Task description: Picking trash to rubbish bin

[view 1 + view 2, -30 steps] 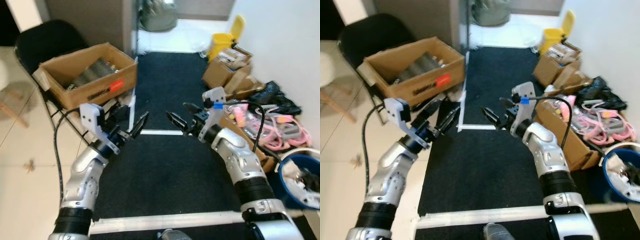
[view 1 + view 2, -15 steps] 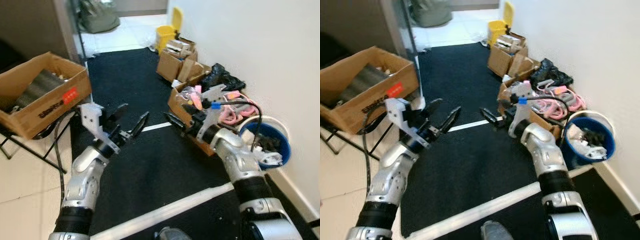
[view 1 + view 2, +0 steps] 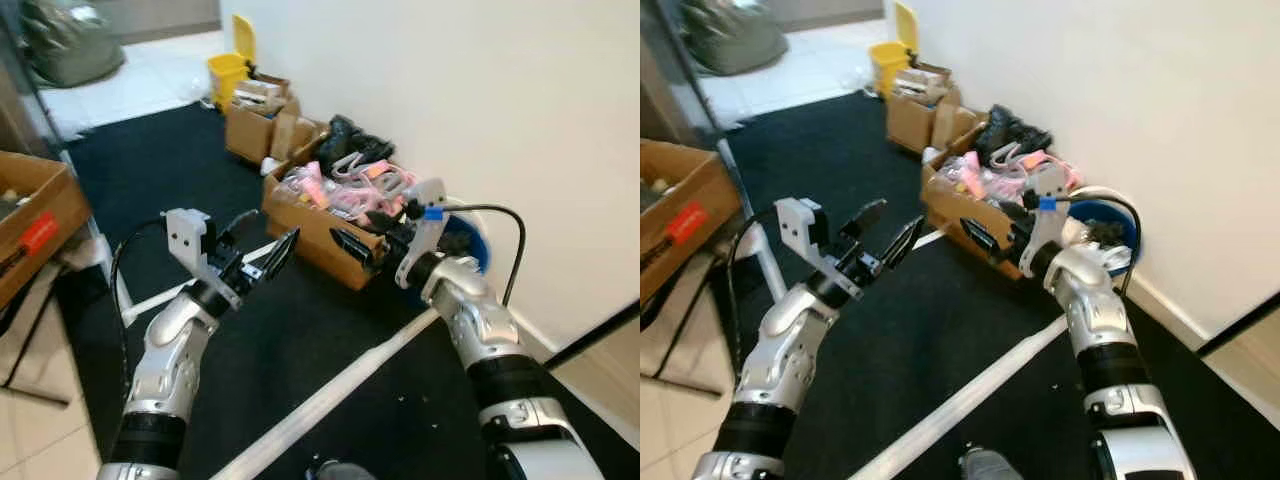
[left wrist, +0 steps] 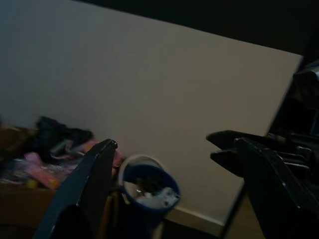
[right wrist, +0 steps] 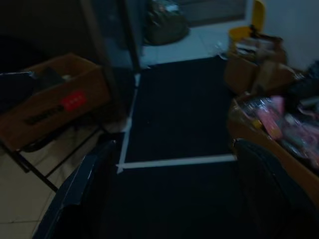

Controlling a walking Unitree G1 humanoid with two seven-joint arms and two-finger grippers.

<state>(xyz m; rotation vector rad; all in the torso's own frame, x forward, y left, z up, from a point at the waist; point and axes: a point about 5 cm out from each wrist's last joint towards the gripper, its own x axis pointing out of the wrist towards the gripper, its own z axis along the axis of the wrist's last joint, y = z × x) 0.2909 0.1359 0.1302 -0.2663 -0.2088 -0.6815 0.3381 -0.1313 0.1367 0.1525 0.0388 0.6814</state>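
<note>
A blue rubbish bin (image 3: 1114, 232) with a white rim stands against the white wall, partly hidden behind my right forearm. In the left wrist view the bin (image 4: 147, 185) holds crumpled white scraps. My left gripper (image 3: 264, 243) is raised over the black carpet, open and empty. My right gripper (image 3: 366, 234) is also open and empty, held just in front of an open cardboard box (image 3: 318, 226) full of pink items, close to the bin.
More cardboard boxes (image 3: 258, 113), a black bag (image 3: 352, 141) and a yellow bin (image 3: 231, 68) line the wall further on. A brown box with a red label (image 3: 36, 224) sits at the left. A white tape line (image 3: 335, 388) crosses the carpet.
The whole view has swung to the right, so the wall, the pink-filled box and the blue bin now lie ahead. Both arms keep the same raised, open pose.
</note>
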